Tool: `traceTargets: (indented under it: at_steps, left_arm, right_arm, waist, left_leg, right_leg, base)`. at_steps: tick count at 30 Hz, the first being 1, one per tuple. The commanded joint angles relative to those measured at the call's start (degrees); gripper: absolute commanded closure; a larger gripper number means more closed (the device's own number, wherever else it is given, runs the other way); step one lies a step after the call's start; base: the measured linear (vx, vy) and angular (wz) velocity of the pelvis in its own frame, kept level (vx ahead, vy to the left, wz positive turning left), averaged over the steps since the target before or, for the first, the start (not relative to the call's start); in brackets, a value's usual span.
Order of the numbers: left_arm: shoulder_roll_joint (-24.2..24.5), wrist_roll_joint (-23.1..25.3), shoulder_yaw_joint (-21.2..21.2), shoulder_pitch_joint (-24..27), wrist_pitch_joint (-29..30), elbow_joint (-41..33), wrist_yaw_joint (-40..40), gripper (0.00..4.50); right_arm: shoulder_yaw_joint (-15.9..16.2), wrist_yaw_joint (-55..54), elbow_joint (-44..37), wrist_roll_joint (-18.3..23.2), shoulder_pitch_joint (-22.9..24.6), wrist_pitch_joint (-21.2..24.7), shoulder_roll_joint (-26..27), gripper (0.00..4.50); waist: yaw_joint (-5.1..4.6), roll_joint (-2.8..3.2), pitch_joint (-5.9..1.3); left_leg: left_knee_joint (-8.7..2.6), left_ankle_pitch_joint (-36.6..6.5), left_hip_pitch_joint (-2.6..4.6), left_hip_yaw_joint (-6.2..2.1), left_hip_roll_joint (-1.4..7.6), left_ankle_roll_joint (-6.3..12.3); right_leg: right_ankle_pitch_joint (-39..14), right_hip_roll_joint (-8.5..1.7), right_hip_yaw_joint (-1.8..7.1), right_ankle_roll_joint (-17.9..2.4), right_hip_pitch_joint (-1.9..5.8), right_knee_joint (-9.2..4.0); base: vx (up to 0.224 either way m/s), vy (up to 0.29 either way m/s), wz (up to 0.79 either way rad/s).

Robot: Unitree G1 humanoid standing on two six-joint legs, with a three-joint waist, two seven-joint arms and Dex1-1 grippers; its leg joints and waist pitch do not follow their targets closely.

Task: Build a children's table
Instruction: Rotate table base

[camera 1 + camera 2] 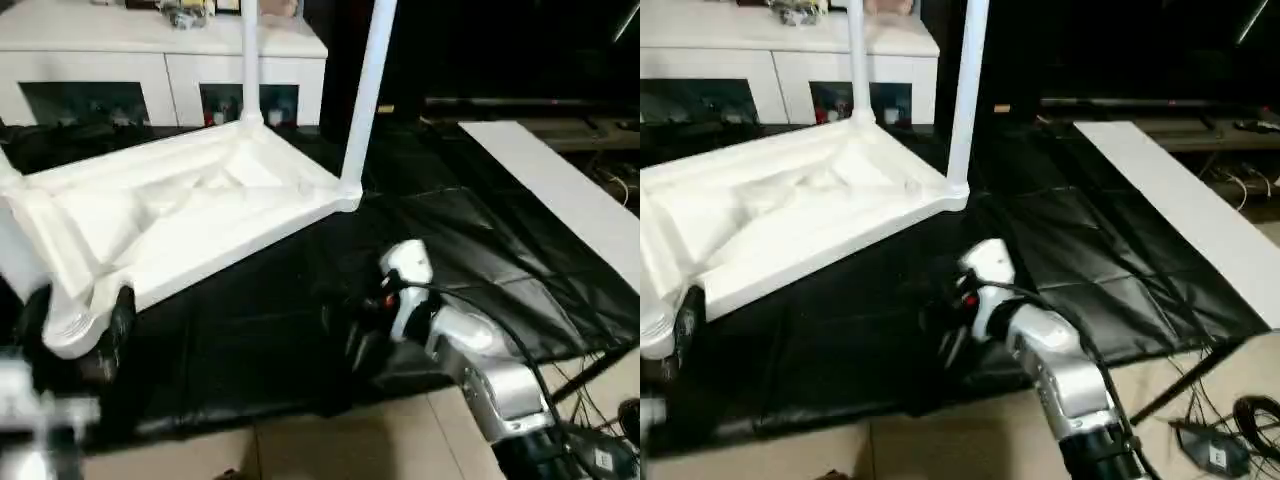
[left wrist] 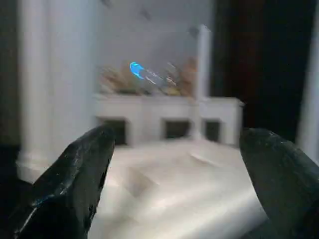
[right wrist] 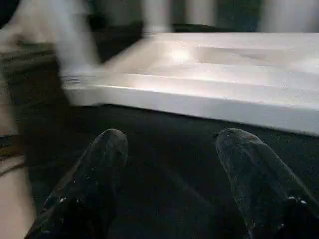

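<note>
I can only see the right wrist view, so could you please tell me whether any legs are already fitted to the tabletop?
Observer: Yes. The tabletop lies underside up on the black mat, with a far-corner leg and a right-corner leg standing upright in their sockets.
Operator: Thank you. Where is the left gripper, please?
Observer: The left gripper is open, its fingers on either side of the near-left corner socket. I cannot tell whether they touch it.
Operator: And what is behind the tabletop?
Observer: A white cabinet with glass-fronted compartments.
</note>
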Motion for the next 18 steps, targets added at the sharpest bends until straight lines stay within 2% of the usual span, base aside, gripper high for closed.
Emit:
traceTargets:
  at_steps: [1,2,3,4,5,6,7,8,9,10,11,12,13,15,16,17,18]
  left_arm:
    - [-0.01,0.39,2.87,0.35,1.38,3.12,2.65,0.00]
    - [0.50,1.18,3.65,-0.06,1.85,3.60,3.73,0.00]
    - [0.83,0.98,4.09,-0.40,1.75,3.80,4.23,0.00]
    - [1.15,1.08,4.56,-0.87,1.81,3.82,5.06,0.00]
    - [1.15,1.10,4.68,-1.01,1.94,3.71,5.38,0.00]
    - [1.07,0.78,4.60,-1.21,2.41,3.28,5.86,0.00]
    - [1.13,0.82,4.26,-1.24,2.72,3.00,6.05,0.00]
    - [1.12,0.54,3.60,-1.27,3.03,2.62,5.92,0.00]
    - [1.35,0.20,2.99,-1.42,3.61,2.47,5.37,0.00]
    - [1.70,-0.03,2.20,-1.82,4.27,2.46,4.53,0.00]
    - [1.94,-0.30,1.61,-2.28,5.00,2.60,3.84,0.00]
    - [2.56,-0.14,0.98,-3.29,5.81,3.30,3.55,0.00]
    - [3.53,0.31,0.65,-4.82,6.83,4.69,3.53,0.00]
    - [4.81,0.79,0.38,-6.70,8.10,6.52,3.54,0.00]
    - [5.22,0.72,0.60,-7.66,8.44,7.27,3.82,0.00]
    - [6.86,-0.57,1.35,-11.76,10.32,10.17,4.32,0.00]
    - [7.20,-0.56,1.47,-12.50,10.51,10.79,4.41,0.00]
  right_arm:
    - [1.45,3.64,-1.65,1.84,0.03,1.41,-0.74,1.02]
    - [1.80,4.26,-1.67,1.89,0.00,1.52,-0.90,1.02]
    - [2.23,4.84,-1.44,1.61,-0.20,1.42,-1.10,0.83]
    - [2.86,5.17,-0.72,0.66,-0.78,1.06,-1.27,0.71]
    - [3.10,5.19,-0.39,0.18,-1.02,0.85,-1.33,0.62]
    - [3.61,5.22,0.31,-0.76,-1.57,0.29,-1.41,0.55]
    - [3.74,4.74,0.84,-1.41,-1.97,-0.22,-1.24,0.55]
    - [3.53,3.70,1.54,-1.98,-2.47,-0.67,-0.77,0.55]
    - [3.31,2.75,2.13,-2.40,-2.81,-1.12,-0.39,0.55]
    - [2.84,0.99,3.20,-3.09,-3.29,-1.90,0.28,0.55]
    - [2.33,-0.94,4.30,-3.77,-3.68,-2.54,0.95,0.55]
    - [1.51,-3.83,5.99,-4.40,-4.33,-2.32,1.98,0.55]
    - [1.15,-4.92,6.66,-4.59,-4.53,-2.44,2.55,0.55]
    - [0.88,-5.75,7.18,-4.68,-4.66,-2.64,3.10,0.55]
    - [0.86,-5.77,7.18,-4.59,-4.68,-2.65,3.27,0.55]
    - [0.86,-5.43,6.86,-4.00,-4.76,-2.45,3.81,0.55]
    - [0.84,-5.32,6.78,-3.83,-4.77,-2.38,3.90,0.55]
  waist:
    - [-0.20,2.53,-0.41]
    - [0.82,2.19,-0.65]
    - [1.51,3.34,-0.51]
    - [1.71,3.94,-1.14]
    - [1.51,4.49,-2.02]
    - [1.01,5.04,-2.70]
    - [0.88,5.13,-2.98]
    - [0.69,5.02,-2.74]
    - [0.59,5.14,-2.80]
    - [0.74,4.97,-2.94]
    - [0.51,4.95,-2.98]
    - [0.36,4.62,-3.13]
    - [0.25,4.14,-3.13]
    - [0.31,4.22,-3.23]
    - [0.16,4.04,-3.20]
    - [-0.13,3.69,-3.27]
    - [-0.04,3.86,-3.42]
  left_leg:
    - [6.27,-5.53,5.25,-6.81,-0.35,-0.80]
    - [4.51,3.64,-0.04,-8.62,-1.24,1.42]
    - [2.82,0.93,0.80,-8.69,0.41,-0.46]
    - [-2.35,-13.21,2.69,-8.01,2.15,-3.85]
    - [-4.15,-21.36,3.51,-7.54,2.98,-3.55]
    - [-4.77,-18.86,3.29,-6.89,3.44,-2.38]
    - [-5.08,-16.28,2.79,-6.77,3.74,-1.74]
    - [-5.52,-14.79,1.67,-6.55,3.79,-1.79]
    - [-5.68,-15.51,1.16,-6.53,3.49,-2.35]
    - [-5.53,-15.86,1.30,-6.19,3.31,-3.11]
    - [-5.76,-16.82,1.18,-6.13,3.20,-4.07]
    - [-5.83,-16.48,1.05,-6.03,3.00,-4.72]
    - [-5.85,-16.32,1.10,-5.89,2.98,-4.77]
    - [-5.57,-14.75,1.22,-5.67,2.78,-4.53]
    - [-5.68,-14.86,1.01,-5.67,2.73,-4.51]
    - [-5.62,-14.25,0.99,-5.48,2.70,-4.43]
    - [-5.41,-13.68,1.33,-5.32,2.52,-4.14]
  right_leg:
    - [-51.21,-9.98,5.75,-1.09,-7.07,-16.34]
    - [-46.76,-8.01,7.35,-4.00,-1.18,-15.04]
    - [-42.09,-7.86,5.56,-5.52,-1.20,-13.97]
    - [-28.18,-2.48,3.40,-7.28,-2.73,-10.35]
    - [-15.25,-1.22,3.34,-8.96,-2.45,-8.68]
    - [-2.76,-1.26,3.05,-10.90,-1.65,-8.44]
    - [1.77,-1.32,2.68,-11.17,-0.94,-8.31]
    - [5.48,-1.52,2.45,-11.03,-0.64,-8.24]
    - [5.78,-1.52,2.36,-10.72,-0.46,-8.17]
    - [6.99,-1.62,2.51,-9.87,-0.74,-8.38]
    - [6.14,-1.84,2.49,-9.47,-0.70,-8.50]
    - [6.42,-1.77,2.38,-9.04,-0.53,-8.55]
    - [6.55,-1.74,2.38,-8.79,-0.55,-8.69]
    - [7.95,-1.79,2.51,-8.37,-0.68,-8.66]
    - [7.49,-1.84,2.48,-7.97,-0.39,-8.66]
    - [7.81,-1.86,2.51,-7.70,-0.30,-8.69]
    - [7.94,-1.84,2.58,-7.77,-0.53,-8.67]
  base:
    - [0.106,-0.132,-0.03]
    - [0.106,-0.132,-0.03]
    - [0.000,0.000,0.00]
    - [-0.046,-0.001,0.27]
    - [-0.046,-0.001,0.27]
    - [-0.039,-0.019,0.26]
    - [0.000,0.000,0.00]
    - [0.000,0.000,0.00]
    - [0.000,0.000,0.00]
    - [0.000,0.000,0.00]
    - [0.000,0.000,0.00]
    - [0.000,0.000,0.00]
    - [0.000,0.000,0.00]
    - [0.000,0.000,0.00]
    - [0.000,0.000,0.00]
    - [0.000,0.000,0.00]
    - [0.000,0.000,0.00]
